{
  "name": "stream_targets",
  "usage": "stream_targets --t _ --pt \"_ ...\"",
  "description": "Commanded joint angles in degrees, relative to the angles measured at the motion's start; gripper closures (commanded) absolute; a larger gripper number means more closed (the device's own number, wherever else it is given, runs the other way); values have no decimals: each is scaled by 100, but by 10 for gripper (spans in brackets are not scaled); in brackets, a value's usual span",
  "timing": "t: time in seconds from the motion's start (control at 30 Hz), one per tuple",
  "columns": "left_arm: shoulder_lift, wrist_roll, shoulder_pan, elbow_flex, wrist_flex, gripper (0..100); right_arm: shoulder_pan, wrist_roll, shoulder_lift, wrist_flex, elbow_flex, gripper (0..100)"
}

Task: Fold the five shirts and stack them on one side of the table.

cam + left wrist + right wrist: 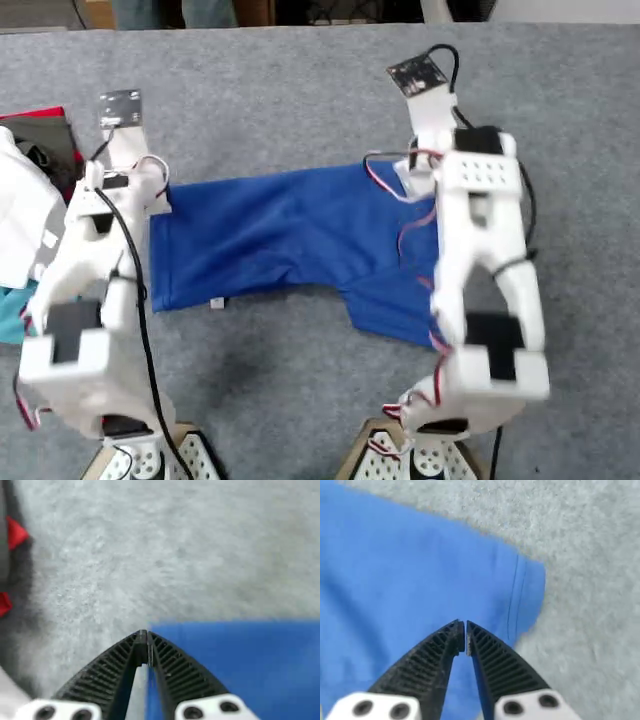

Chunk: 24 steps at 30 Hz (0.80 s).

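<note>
Your blue short-sleeved shirt (290, 240) lies flat and crosswise in the middle of the grey felt-covered table (300, 100), between the two arms. Its straight edge is at the white left arm (85, 270) and its other end runs under the white right arm (480, 250). One sleeve (390, 305) sticks out toward the arms' bases. The cloth is a plain, even blue with a few soft creases across the body.

In your right wrist view, the neck end (517, 595) shows a double line of stitching where it meets the felt. There the right gripper (465, 629) hangs over the shirt (395, 580) with its black ribbed fingers (495, 665) drawn together at the tips. You cannot tell whether any cloth is caught between them.

The left gripper (143, 637) sits right at a corner of the shirt (240, 665), its fingers (107, 672) also closed tip to tip. Whether that corner is pinched is not clear.

At the table's left edge, beside the left arm, lies a heap of other garments. It has a white garment (25, 220), a red piece (45, 113), a dark olive piece (45, 140) and a teal scrap (10, 310).
</note>
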Motion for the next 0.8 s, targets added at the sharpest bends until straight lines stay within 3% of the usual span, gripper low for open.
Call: stream_targets --t 0.0,0.2,0.4,0.5,0.67,0.77 --pt "651 167 -347 -919 -114 971 35 -105 1130 -79 -1165 985" --pt "1002 167 -629 -1543 -114 971 615 -97 3116 -9 -2659 985" --pt "1152 167 -629 -1736 -105 971 580 -97 3908 1222 -4488 985" --pt "1134 167 -655 -2018 369 971 457 53 4057 1960 -5358 985" --pt "422 141 -629 -2826 2092 971 185 484 4075 3112 -6791 985" --pt "-9 167 -330 -2721 2251 971 105 457 4136 3473 -7732 985"
